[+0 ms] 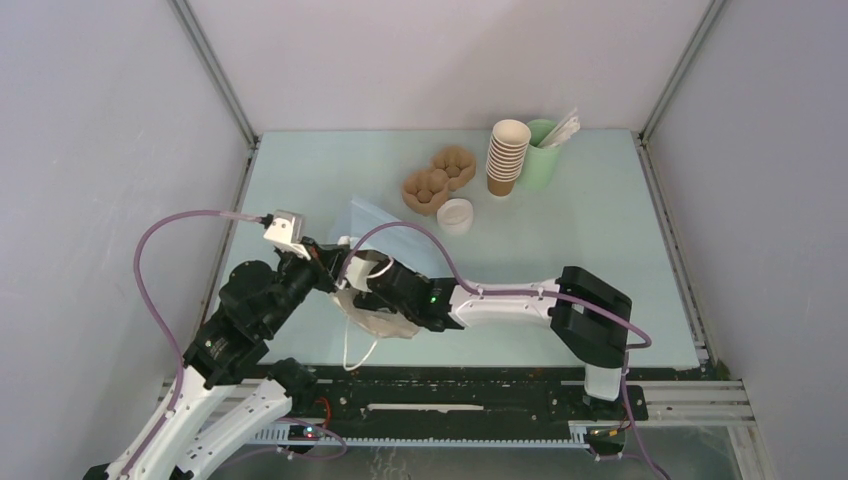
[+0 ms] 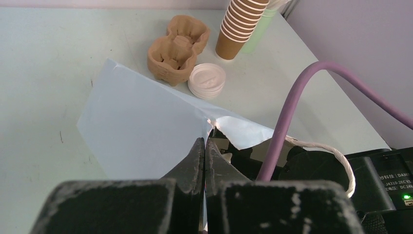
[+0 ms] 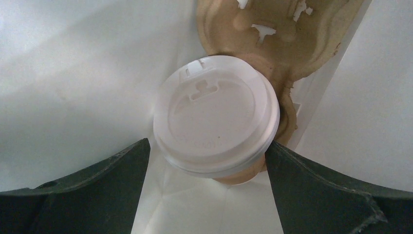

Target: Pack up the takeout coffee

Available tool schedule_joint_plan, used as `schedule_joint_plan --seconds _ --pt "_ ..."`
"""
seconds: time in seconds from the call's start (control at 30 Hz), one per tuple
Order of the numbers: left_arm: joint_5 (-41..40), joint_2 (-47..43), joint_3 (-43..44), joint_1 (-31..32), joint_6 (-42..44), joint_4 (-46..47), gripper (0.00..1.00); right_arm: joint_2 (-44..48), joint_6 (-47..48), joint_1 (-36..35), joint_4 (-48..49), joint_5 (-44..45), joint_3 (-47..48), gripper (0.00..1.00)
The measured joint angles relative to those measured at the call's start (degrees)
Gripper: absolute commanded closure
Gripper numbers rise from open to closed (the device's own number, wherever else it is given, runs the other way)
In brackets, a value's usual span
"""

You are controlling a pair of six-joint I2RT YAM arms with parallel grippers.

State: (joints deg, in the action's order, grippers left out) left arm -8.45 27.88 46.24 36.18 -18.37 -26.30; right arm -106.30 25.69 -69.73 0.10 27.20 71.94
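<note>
Both end effectors are at the white paper bag [image 2: 141,122] on the near-left table [image 1: 600,250]: the left end effector [image 2: 204,146] is clenched on its rim, and the right end effector [image 3: 206,142] is released inside, spread either side of the takeout coffee [image 3: 214,114]. It sits tilted beside a pulp carrier [image 3: 272,29] within the bag, so placing isn't done yet. Next, close the right end effector on it.

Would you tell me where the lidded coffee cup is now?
The lidded cup sits mid-frame in the right wrist view, inside the white bag, within the open right pincer, beside a pulp carrier.
</note>
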Motion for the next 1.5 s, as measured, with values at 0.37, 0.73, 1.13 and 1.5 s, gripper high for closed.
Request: schedule_joint_plan --seconds 0.37,0.73,1.13,1.5 --pt "-0.39 -0.07 0.0 0.02 0.0 -0.98 1.0 -0.61 3.48 0.39 0.52 0.76 0.24 0.08" --pt "-1.73 -0.66 0.0 0.0 0.42 -1.46 1.0 -4.72 6.47 0.79 0.83 1.27 3.65 0.12" --pt "-3.34 -2.01 0.0 0.02 0.35 -1.86 1.0 -4.92 7.61 0.66 3.06 1.46 3.41 0.34" --pt "-5.03 -2.56 -0.11 0.07 0.35 -3.43 1.0 4.83 6.12 0.04 4.72 -3.74 -3.08 0.44"
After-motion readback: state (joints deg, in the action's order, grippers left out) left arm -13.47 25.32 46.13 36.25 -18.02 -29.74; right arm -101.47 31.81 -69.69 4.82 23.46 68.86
